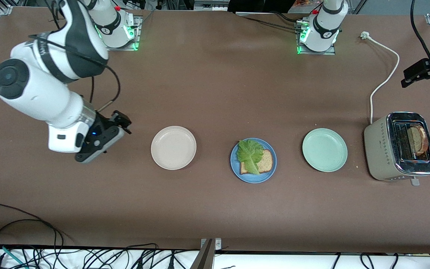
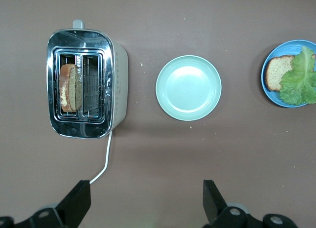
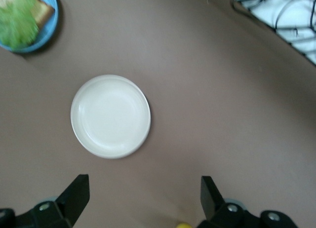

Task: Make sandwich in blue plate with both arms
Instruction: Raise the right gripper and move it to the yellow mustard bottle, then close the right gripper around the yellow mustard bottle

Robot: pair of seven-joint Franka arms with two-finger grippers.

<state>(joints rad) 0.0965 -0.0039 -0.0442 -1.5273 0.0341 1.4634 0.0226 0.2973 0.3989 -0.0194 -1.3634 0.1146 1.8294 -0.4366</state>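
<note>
The blue plate [image 1: 237,170] lies mid-table between two other plates. On it is one brown bread slice [image 1: 266,162], with a ruffled green lettuce leaf [image 1: 249,155] over the half of it toward the right arm's end. A second bread slice [image 1: 418,140] stands in a toaster slot. My right gripper [image 1: 124,125] hangs open and empty over bare table beside the beige plate. My left gripper [image 2: 147,198] is open and empty, high over the table near the toaster's cord. The left wrist view shows the blue plate [image 2: 265,85], its bread [image 2: 277,71] and the lettuce [image 2: 300,77].
A beige plate [image 1: 173,147] lies toward the right arm's end and a mint-green plate [image 1: 324,150] toward the left arm's end. Both are bare. The steel toaster [image 1: 381,149] stands past the mint plate. Its white cord [image 1: 385,80] runs toward the left arm's base.
</note>
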